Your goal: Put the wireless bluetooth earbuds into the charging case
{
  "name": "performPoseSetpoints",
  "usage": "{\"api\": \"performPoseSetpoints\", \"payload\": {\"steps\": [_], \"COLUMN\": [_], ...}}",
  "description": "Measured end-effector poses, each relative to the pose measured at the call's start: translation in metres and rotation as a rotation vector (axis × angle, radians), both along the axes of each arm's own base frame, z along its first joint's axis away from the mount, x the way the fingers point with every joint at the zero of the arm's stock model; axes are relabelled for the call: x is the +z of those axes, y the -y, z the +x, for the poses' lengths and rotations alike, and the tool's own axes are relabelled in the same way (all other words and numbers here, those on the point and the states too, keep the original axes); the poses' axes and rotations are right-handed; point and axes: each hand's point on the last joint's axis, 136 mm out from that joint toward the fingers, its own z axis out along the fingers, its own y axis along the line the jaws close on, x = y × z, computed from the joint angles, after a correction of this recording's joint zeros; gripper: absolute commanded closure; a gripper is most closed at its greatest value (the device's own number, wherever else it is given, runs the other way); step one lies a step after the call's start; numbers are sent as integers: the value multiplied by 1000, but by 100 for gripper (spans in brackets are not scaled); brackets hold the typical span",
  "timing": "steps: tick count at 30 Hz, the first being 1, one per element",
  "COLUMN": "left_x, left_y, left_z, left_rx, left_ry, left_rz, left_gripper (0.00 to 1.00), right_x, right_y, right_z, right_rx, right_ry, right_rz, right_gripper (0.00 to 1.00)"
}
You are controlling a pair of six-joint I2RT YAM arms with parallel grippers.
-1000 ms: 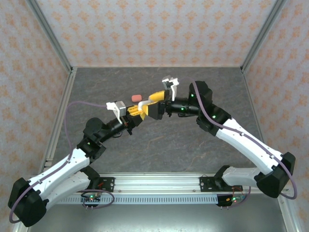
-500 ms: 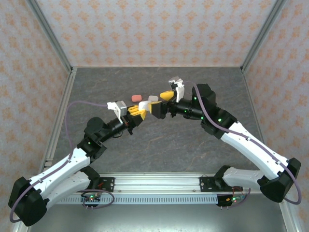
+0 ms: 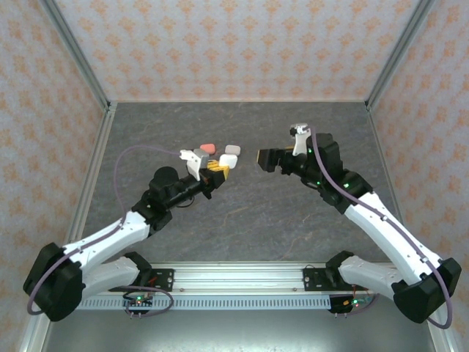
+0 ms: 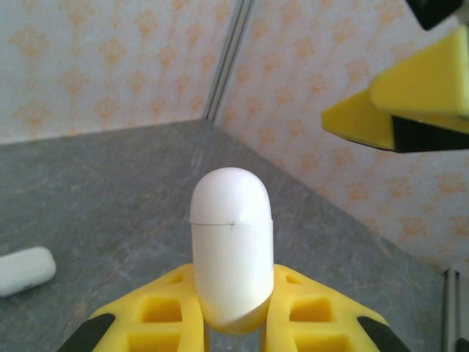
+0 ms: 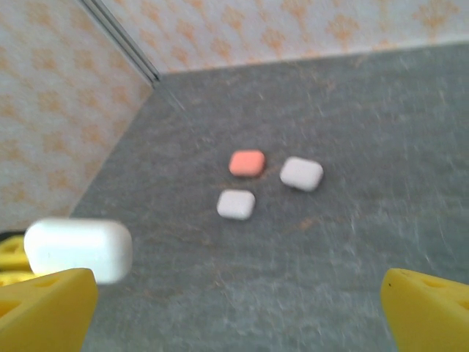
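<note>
the left hand [image 3: 217, 172] is clamped on a shut white charging case [image 4: 231, 242], rounded lid pointing sideways and raised off the worktop [image 3: 293, 220], probably to present it to the other arm. whether earbuds sit inside i cannot tell. the right hand [image 3: 264, 158] hangs to its right, fingers wide apart, empty. a second ago both hands met at this case; now they're well apart. a pink case [image 5: 247, 163] and two white cases [image 5: 301, 174] lie just beyond.

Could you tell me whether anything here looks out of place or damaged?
Nothing stands out. The left gripper holds a white charging case squarely, lid shut; a pink case and two white cases lie flat, apart, on the table.
</note>
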Motion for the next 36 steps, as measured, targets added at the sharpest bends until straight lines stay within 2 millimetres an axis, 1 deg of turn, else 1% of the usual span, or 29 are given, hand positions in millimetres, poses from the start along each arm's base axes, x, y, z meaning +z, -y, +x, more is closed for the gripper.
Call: {"api": "performPoseSetpoints", "payload": {"steps": [3, 5, 10, 14, 18, 20, 29, 36], "left_x": [-15, -23, -42, -66, -91, -102, -142, -181], "left_y": [4, 6, 7, -2, -12, -13, -2, 7], "left_z": [13, 21, 48, 74, 92, 98, 117, 128], "left_rx": [22, 38, 94, 160, 211, 223, 240, 239], "left_ry": [-47, -76, -153, -248, -340, -376, -506, -608], "left_rz": [32, 54, 95, 111, 115, 117, 120, 124], "left_gripper": [100, 100, 100, 100, 100, 100, 100, 100], "right_x": [-23, -30, -33, -38, -42, -42, -48, -49], "right_y": [6, 9, 14, 15, 15, 15, 18, 19], "right_z": [-5, -9, -13, -14, -14, -14, -13, -12], "right_rx": [-14, -24, -38, -44, -47, -48, -63, -70], "right_ry": [-55, -70, -71, -79, -89, -89, -91, -90], "right_rz": [-32, -41, -38, -35, -35, -35, -47, -51], "right_gripper": [1, 1, 1, 1, 1, 1, 1, 1]}}
